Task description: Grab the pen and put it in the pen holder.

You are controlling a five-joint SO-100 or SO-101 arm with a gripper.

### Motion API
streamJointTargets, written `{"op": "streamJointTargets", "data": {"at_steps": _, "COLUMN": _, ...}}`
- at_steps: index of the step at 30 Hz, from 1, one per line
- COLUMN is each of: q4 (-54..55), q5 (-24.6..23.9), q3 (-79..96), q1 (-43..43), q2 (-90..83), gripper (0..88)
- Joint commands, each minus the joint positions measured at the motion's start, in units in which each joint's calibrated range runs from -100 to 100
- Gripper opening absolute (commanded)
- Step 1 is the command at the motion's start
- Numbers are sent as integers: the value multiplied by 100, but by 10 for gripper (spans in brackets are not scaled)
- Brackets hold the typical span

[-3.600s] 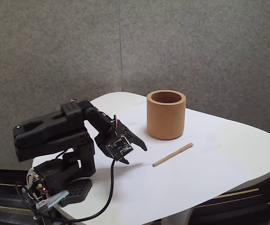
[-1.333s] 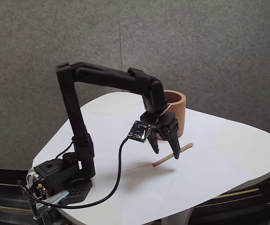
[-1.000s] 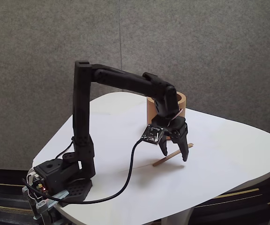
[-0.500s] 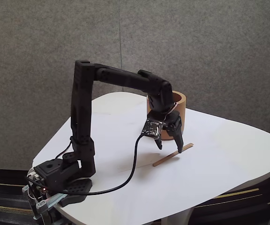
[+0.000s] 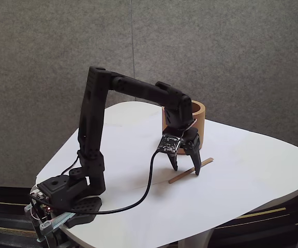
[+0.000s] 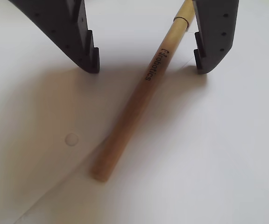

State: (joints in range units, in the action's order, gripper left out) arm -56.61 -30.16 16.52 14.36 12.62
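While the black two-finger gripper (image 5: pixel 185 171) stood spread wide astride the thin tan wooden pen (image 6: pixel 139 101) lying mid-table, nothing was grasped yet, and lifting it into the thick-walled tan-orange cylindrical pen holder (image 5: pixel 198 118) near the white table's (image 5: pixel 252 175) far edge remained.

Wrist view: pen (image 6: pixel 137 102) runs off the top edge, far end cut; both jaws cropped at the top, only lower tips visible. Fixed view: arm hides the left part of the pen holder (image 5: pixel 197 124); counter (image 5: pixel 252 175) cut at the right and bottom edges; pen lettering too small to read
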Motion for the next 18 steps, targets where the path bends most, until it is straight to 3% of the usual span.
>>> {"op": "streamJointTargets", "data": {"at_steps": 1, "q4": 34, "q5": -24, "q3": -144, "q1": 28, "q2": 19, "gripper": 285}}
{"op": "streamJointTargets", "data": {"at_steps": 8, "q4": 68, "q5": -24, "q3": -135, "q1": 36, "q2": 19, "gripper": 279}}
{"op": "streamJointTargets", "data": {"at_steps": 11, "q4": 68, "q5": -93, "q3": -135, "q1": 36, "q2": 19, "gripper": 169}}
{"op": "streamJointTargets", "data": {"at_steps": 13, "q4": 68, "q5": -109, "q3": -135, "q1": 43, "q2": 19, "gripper": 8}}
{"op": "streamJointTargets", "data": {"at_steps": 18, "q4": 68, "q5": -114, "q3": -108, "q1": 43, "q2": 19, "gripper": 3}}
